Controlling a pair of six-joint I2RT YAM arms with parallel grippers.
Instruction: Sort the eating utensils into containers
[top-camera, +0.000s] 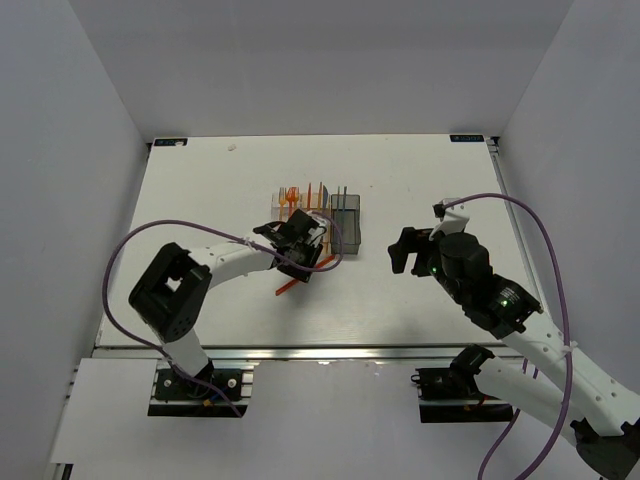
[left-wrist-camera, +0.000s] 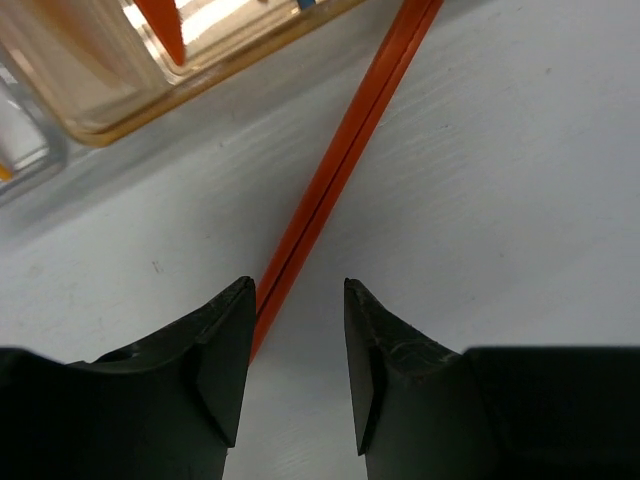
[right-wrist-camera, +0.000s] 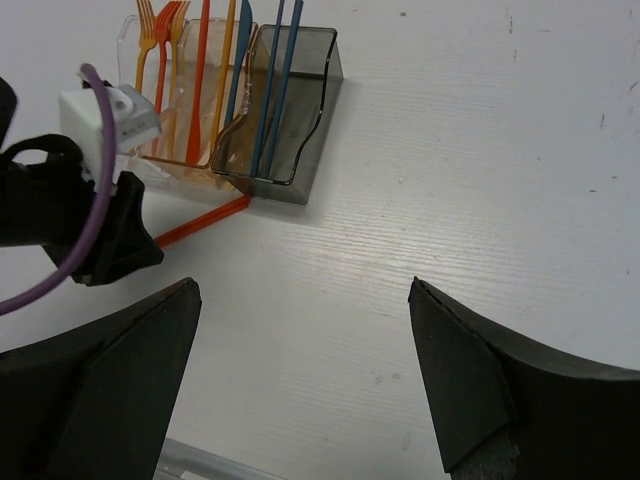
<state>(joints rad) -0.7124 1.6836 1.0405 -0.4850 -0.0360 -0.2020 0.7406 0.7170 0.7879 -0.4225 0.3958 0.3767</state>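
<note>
Three bins stand in a row: a clear bin (right-wrist-camera: 140, 60) holding orange forks (right-wrist-camera: 150, 40), a tan bin (right-wrist-camera: 205, 120) holding orange utensils, and a dark grey bin (right-wrist-camera: 305, 120) holding blue utensils (right-wrist-camera: 275, 80). In the top view they are the clear bin (top-camera: 286, 205), the tan bin (top-camera: 316, 208) and the dark bin (top-camera: 348, 228). Two loose orange chopsticks lie on the table in front of the bins (top-camera: 288, 287). My left gripper (left-wrist-camera: 297, 290) is open and low over them, the chopsticks against its left finger. My right gripper (right-wrist-camera: 300, 300) is open and empty, right of the bins.
The left arm's purple cable (top-camera: 130, 250) loops over the table's left side. The tan bin's corner (left-wrist-camera: 100, 90) is close ahead of the left fingers. The right arm (top-camera: 470, 275) hangs over the table's right part. White walls enclose the table.
</note>
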